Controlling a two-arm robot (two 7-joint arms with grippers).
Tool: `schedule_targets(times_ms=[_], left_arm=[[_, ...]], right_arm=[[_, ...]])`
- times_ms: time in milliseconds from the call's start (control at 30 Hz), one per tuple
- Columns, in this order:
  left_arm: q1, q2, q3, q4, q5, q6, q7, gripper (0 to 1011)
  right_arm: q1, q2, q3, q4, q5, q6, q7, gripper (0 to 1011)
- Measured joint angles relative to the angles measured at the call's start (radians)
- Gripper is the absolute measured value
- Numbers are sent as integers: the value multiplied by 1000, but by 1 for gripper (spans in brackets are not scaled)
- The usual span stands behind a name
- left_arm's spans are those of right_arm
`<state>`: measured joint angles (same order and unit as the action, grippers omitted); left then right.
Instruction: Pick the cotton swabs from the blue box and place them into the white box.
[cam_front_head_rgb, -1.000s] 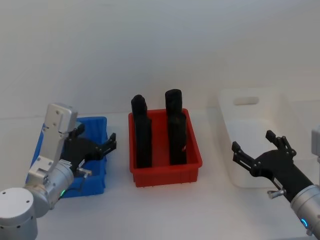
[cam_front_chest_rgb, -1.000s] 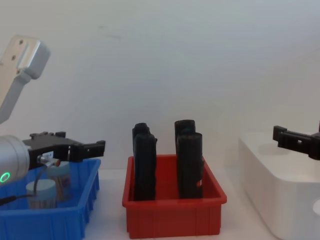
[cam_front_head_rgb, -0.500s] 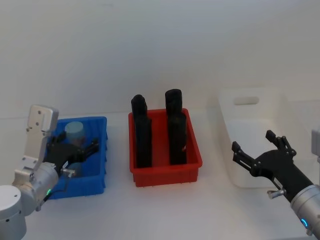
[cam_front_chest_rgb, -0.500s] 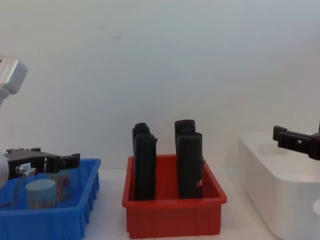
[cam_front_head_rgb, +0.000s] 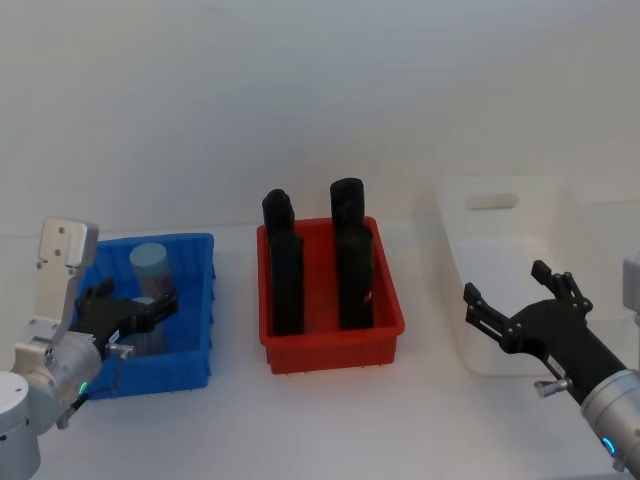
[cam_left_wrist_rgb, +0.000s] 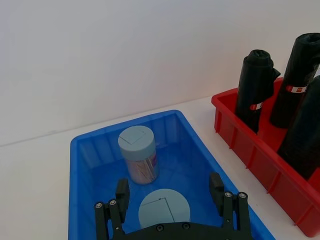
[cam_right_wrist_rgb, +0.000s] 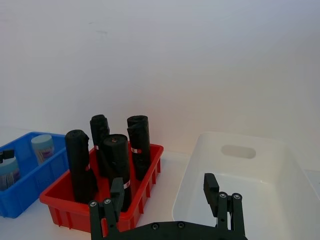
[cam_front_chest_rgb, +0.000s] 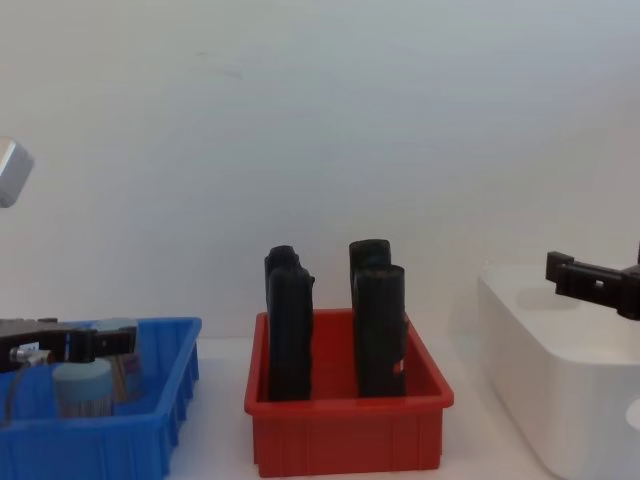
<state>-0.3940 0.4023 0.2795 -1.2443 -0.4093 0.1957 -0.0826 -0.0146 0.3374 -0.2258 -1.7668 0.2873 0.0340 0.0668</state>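
Hovering with its fingers spread, the left pincer (cam_left_wrist_rgb: 169, 192) hangs just above the nearer jar (cam_left_wrist_rgb: 164, 211) of cotton swabs in the blue box (cam_left_wrist_rgb: 92, 150). The second jar (cam_left_wrist_rgb: 137, 155) stands just beyond it. Both look light, rigid and slippery, so gripping the clear wall below the lid seems safest. Well apart, the right pincer (cam_front_head_rgb: 522, 312) is open near the one white box (cam_front_head_rgb: 505, 245).

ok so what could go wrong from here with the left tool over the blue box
1. The open left tool hovers over the near jar, and the far jar stands close behind it; a finger may nudge and tip that one.
2. The way to the white box crosses the red bin of tall black rolls; a low carry could hit them.
3. The right tool hangs open by the white box, possibly in the drop path.
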Motion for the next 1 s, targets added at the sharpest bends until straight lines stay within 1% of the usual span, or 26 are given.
schedule_targets(times_ms=[1000], left_arm=[[-40,-14,-13,103,9,16,-39,1004]], right_arm=[[0,0,0,0,0,0,0,1002]])
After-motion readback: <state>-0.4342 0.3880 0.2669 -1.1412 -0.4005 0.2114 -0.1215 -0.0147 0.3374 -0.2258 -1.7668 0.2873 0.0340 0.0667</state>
